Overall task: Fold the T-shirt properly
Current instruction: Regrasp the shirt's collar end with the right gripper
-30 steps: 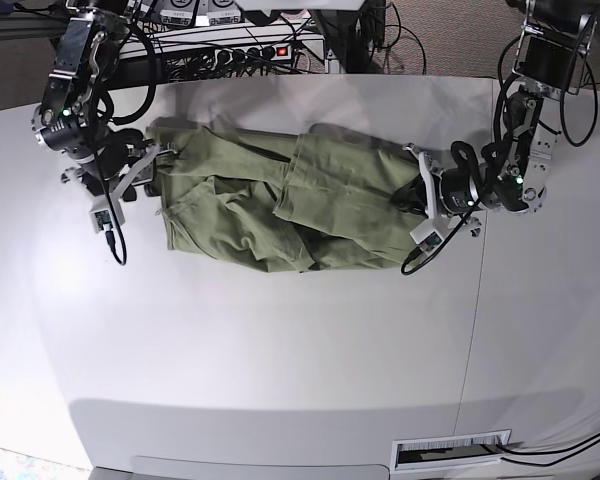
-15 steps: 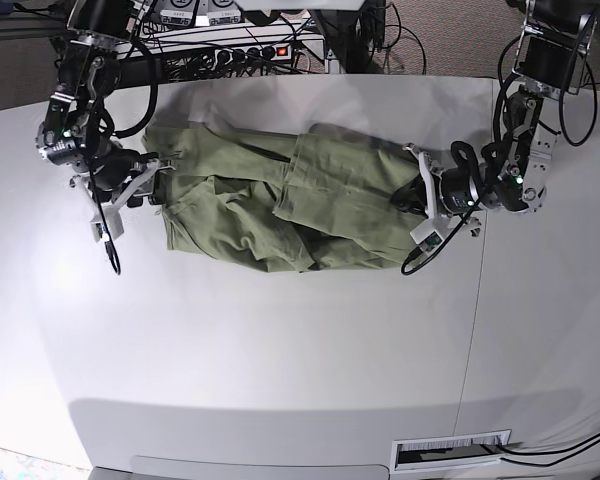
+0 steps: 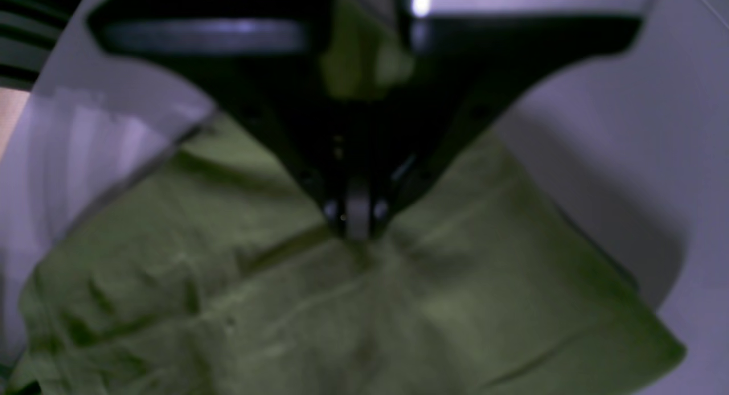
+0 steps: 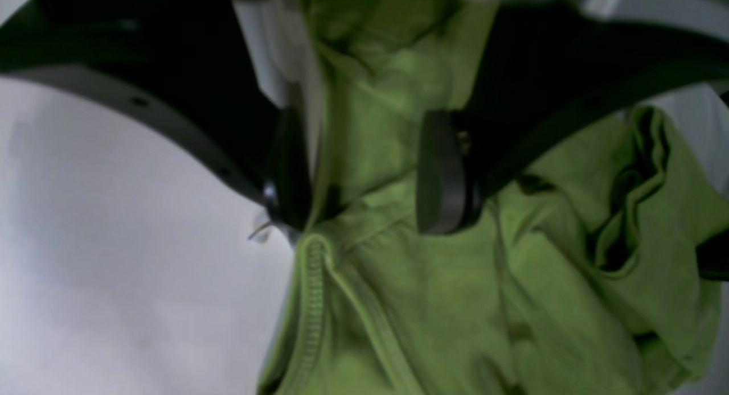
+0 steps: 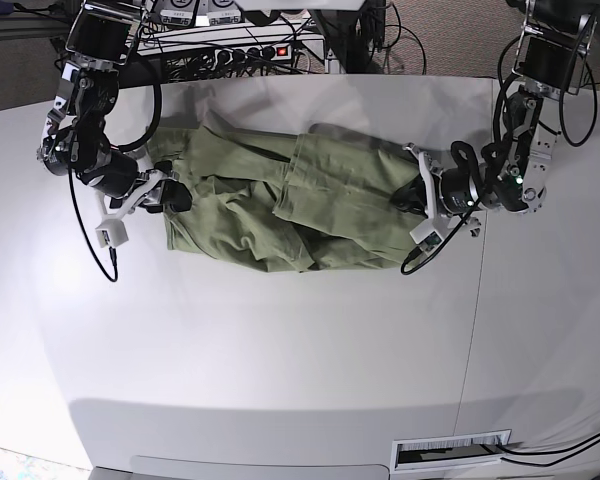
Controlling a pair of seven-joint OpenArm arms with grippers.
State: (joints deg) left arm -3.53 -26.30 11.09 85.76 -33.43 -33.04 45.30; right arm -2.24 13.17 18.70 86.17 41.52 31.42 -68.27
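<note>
The T-shirt (image 5: 280, 205) lies rumpled on the table (image 5: 280, 340), stretched between the two grippers. The left gripper's (image 5: 408, 197) jaws pinch one end. The other end sits between the right gripper's (image 5: 170, 192) spread jaws.

No readable text, label, brand, number or sign appears in any of the 3 views. The shirt (image 5: 280, 205) is plain, with no print. The table (image 5: 280, 350) carries no markings. The power strip (image 5: 250, 52) at the back shows only a red switch light, with no lettering that can be made out. Both wrist views are too blurred and too close to show any writing.
</note>
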